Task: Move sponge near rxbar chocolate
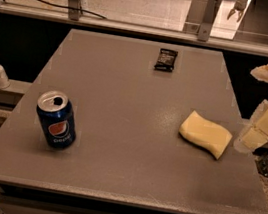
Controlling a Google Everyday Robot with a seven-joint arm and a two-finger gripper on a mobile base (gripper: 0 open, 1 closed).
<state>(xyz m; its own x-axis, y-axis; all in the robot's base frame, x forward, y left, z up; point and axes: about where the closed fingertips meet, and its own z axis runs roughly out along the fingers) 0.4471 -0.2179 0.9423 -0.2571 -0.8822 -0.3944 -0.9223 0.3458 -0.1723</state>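
Here the sponge (205, 134) lies flat on the right side of the grey bench (126, 92), near its right edge and well apart from the rxbar chocolate (166, 59), which rests near the far edge, about midway across. The hand (264, 129) hangs off the bench's right edge, just beside the sponge and not touching it; it is spread wide open. A blue Pepsi can (56, 119) stands upright at the front left.

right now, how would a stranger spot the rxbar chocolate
On the grey table, look to the far edge, right of centre. The rxbar chocolate lies there: small, flat, black, unlike the yellow sponge near the gripper at the right edge or the blue Pepsi can.
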